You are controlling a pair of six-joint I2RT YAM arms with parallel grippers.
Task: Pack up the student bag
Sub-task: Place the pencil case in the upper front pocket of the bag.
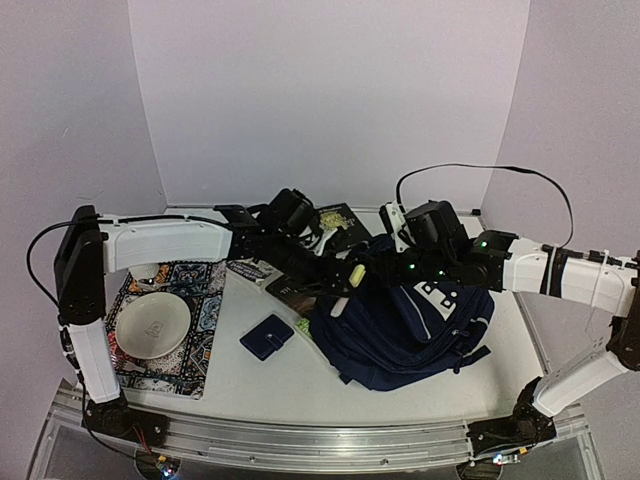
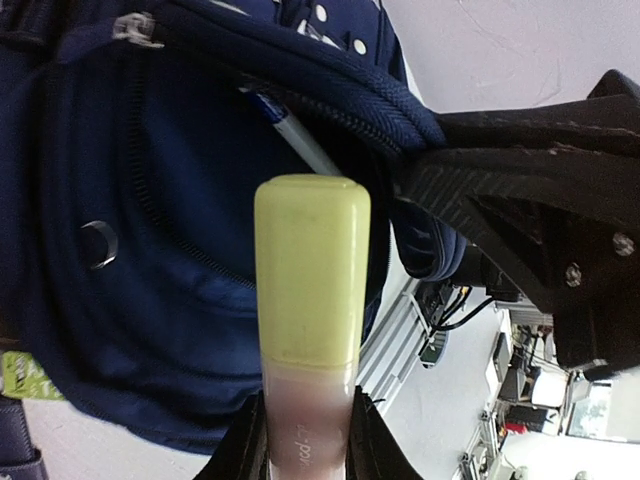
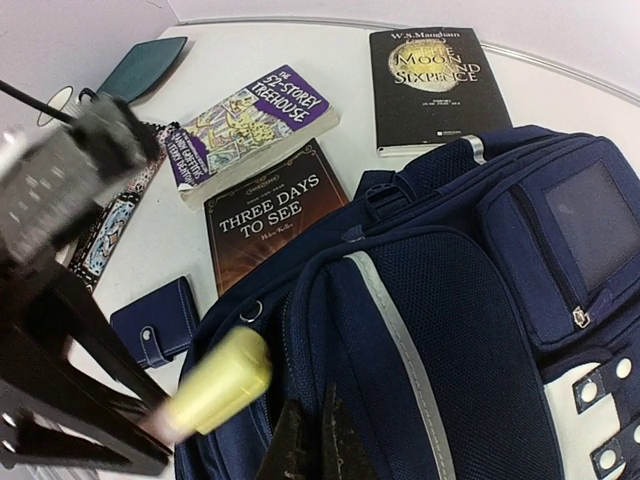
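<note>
Left end effector [image 2: 308, 445]: narrow, clamped on the pale-pink barrel of a highlighter pen w/ yellow-green cap [image 2: 312, 270]. Cap end points at the open mouth of the student bag [image 1: 400, 325], a large navy-blue fabric backpack w/ thin white stripes.

Right end effector [image 3: 312, 440]: fingers nearly together, pinching the bag's zip rim. It looks closed on the fabric, prob. holding the mouth open. Just inside the mouth sits a white-and-blue ballpoint pen [image 2: 298, 140].

Bag lies on the white worktop [image 1: 250, 385], front pocket up, btwn the two arms, nearer the right one.
- Just left of bag: small navy wallet [image 1: 267, 335], apart from it.
- At bag's upper-left edge: dark-brown book "Three Days to See" [image 3: 272, 215]. Can't tell if touching or tucked under.
- Past that, further left of bag: purple paperback "The 52-Storey Treehouse" [image 3: 255, 125].
- Behind bag: black book "The Moon and Sixpence" [image 3: 430, 85].
- Well left of bag: white round plate [image 1: 153, 325] on a patterned mat.

Handling, my read: bag is soft and floppy, prob. light while near-empty. The mouth likely sags shut if the rim is let go. Best hold is the thick webbed zip binding, which is stiffer. The mesh panel would bunch and slip.
</note>
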